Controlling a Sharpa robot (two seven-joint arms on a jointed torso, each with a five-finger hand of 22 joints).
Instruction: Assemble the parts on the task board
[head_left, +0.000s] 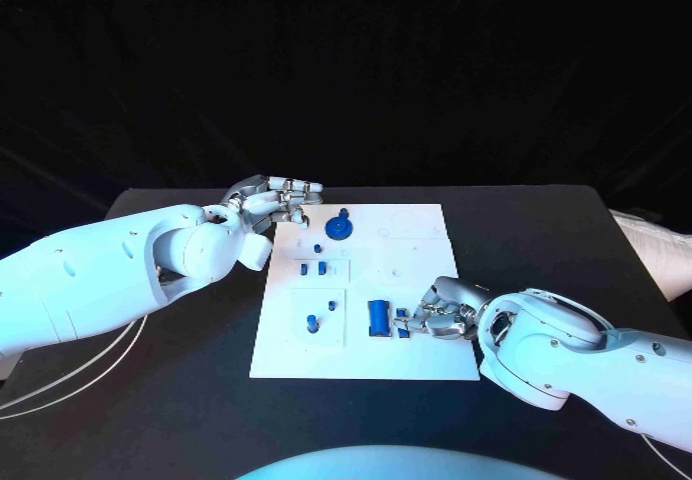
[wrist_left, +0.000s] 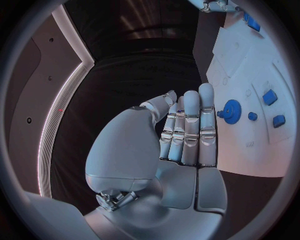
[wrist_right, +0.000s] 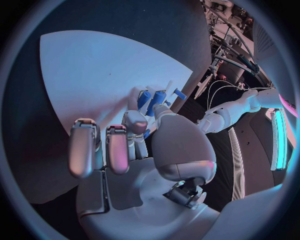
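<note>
The white task board (head_left: 361, 345) lies in the middle of the black table. On it are a blue gear (head_left: 339, 228), a long blue part (head_left: 378, 317) and several small blue parts (head_left: 313, 322). My right hand (head_left: 440, 310) hovers over the board's near right area, just right of the long part. Its thumb and one finger pinch a small blue part (wrist_right: 145, 134) while the other fingers (wrist_right: 84, 145) are curled in. My left hand (head_left: 271, 205) hovers at the board's far left corner, holding nothing. The left wrist view shows the left hand's fingers (wrist_left: 190, 130) straight and side by side, with the gear (wrist_left: 231, 108) beyond them.
Black table (head_left: 173, 400) surrounds the board on all sides. White cables (head_left: 87, 375) run along the table under my left arm. Two square blue parts (wrist_left: 270, 96) sit in the board on the near side of the gear.
</note>
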